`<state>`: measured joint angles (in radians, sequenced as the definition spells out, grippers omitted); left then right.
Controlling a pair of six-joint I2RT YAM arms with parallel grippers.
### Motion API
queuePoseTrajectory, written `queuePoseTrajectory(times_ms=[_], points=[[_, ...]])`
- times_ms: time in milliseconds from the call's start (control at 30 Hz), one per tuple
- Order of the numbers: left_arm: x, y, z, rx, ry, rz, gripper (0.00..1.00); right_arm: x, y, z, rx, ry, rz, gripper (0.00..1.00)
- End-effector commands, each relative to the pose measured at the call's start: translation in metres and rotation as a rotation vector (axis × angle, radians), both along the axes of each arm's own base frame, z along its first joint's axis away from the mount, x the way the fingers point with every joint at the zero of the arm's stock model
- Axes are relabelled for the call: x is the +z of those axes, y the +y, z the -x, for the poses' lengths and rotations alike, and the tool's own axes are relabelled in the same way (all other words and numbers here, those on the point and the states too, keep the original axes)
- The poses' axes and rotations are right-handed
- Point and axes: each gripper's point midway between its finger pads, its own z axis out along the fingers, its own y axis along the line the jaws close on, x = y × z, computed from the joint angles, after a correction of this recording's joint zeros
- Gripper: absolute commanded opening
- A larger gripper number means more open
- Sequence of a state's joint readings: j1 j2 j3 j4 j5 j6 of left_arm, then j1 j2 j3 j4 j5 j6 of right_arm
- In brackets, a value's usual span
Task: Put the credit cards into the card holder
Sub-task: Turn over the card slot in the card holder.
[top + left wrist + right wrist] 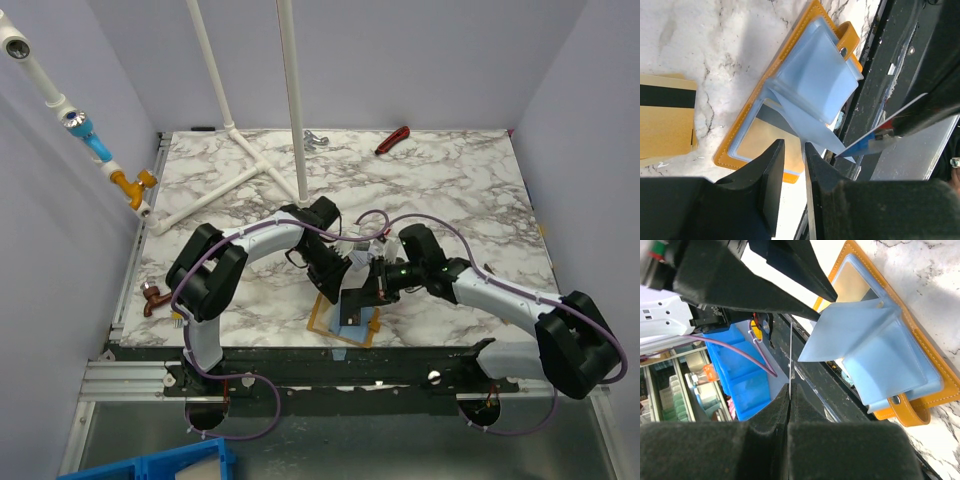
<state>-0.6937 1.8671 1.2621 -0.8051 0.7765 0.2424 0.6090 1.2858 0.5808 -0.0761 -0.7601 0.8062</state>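
The orange card holder [345, 325] lies open near the table's front edge, and its clear blue sleeves show in the left wrist view [725, 152] and the right wrist view [950, 387]. My left gripper [794, 144] hangs over it [335, 275] with a narrow gap between the jaws. One raised sleeve leaf [805, 122] leans on the inner face of one finger. My right gripper [790, 387] is shut on the black card [790, 355], seen edge-on just off the lifted leaf [840, 335]. That card also shows in the left wrist view [880, 127]. The gold-tan card [665, 120] with a dark stripe lies flat beside the holder.
The black front rail [400, 365] runs just below the holder. A white pipe stand [250, 165] and a red-handled tool [393, 139] sit at the back. A brown object [152, 297] is at the left edge. A blue bin [150, 465] sits below the table.
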Motion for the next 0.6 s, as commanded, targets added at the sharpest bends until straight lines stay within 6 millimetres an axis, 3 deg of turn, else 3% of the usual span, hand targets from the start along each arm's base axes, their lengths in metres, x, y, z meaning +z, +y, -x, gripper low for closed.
queuePoseTrajectory(times_ms=[0, 267, 433, 567], points=[[-0.005, -0.001, -0.007, 0.005, -0.030, -0.004, 0.24, 0.002, -0.010, 0.003, -0.007, -0.020, 0.078, 0.01], [-0.004, -0.001, -0.007, 0.008, -0.040, -0.009, 0.23, 0.022, 0.000, 0.002, -0.003, -0.003, -0.002, 0.01], [0.000, -0.006, -0.002, 0.006, -0.024, -0.002, 0.22, 0.018, -0.002, 0.004, -0.008, 0.015, 0.014, 0.01], [0.001, -0.011, 0.007, -0.001, 0.012, 0.004, 0.21, 0.034, 0.004, 0.005, 0.003, -0.008, -0.029, 0.01]])
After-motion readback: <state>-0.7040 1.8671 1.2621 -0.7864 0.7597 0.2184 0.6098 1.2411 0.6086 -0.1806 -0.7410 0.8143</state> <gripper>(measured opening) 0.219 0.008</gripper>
